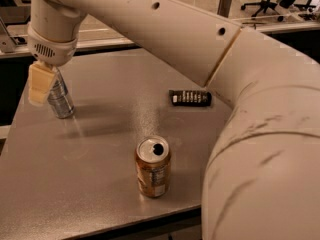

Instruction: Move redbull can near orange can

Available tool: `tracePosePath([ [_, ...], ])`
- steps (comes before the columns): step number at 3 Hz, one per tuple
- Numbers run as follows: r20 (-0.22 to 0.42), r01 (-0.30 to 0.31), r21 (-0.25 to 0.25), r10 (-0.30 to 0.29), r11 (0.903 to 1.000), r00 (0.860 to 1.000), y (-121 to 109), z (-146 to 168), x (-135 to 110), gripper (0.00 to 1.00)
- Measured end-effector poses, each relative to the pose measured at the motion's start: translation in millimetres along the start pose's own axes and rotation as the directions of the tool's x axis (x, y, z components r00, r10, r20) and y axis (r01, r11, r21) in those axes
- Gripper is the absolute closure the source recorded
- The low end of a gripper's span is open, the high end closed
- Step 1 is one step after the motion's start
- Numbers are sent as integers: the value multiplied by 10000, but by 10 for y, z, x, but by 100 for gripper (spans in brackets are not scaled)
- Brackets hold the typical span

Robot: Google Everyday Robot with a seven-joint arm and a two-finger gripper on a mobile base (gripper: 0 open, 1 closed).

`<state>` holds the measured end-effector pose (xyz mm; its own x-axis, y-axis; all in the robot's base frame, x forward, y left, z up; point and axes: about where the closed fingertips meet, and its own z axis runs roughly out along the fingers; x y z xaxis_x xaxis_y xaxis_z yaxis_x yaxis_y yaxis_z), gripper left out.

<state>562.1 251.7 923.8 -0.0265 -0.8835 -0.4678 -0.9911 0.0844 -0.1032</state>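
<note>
The redbull can [61, 100], slim and silver-grey, stands tilted at the far left of the grey table [115, 129]. My gripper [44, 84] hangs from the white wrist right at the can's upper part, its yellow pad against the can's left side. The can's top is partly hidden behind it. The orange can [153, 167], wider and orange-brown with a silver pull-tab top, stands upright near the table's front edge, well to the right of and nearer than the redbull can.
A flat black object [190, 98] lies on the table to the right of centre. My white arm [260, 134] fills the right side of the view. The table's left edge [15, 119] runs close beside the redbull can.
</note>
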Motion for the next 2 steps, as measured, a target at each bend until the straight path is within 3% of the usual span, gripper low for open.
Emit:
tracePosePath([
  [2, 112, 116, -91, -115, 9999, 9999, 24, -130, 12, 74],
])
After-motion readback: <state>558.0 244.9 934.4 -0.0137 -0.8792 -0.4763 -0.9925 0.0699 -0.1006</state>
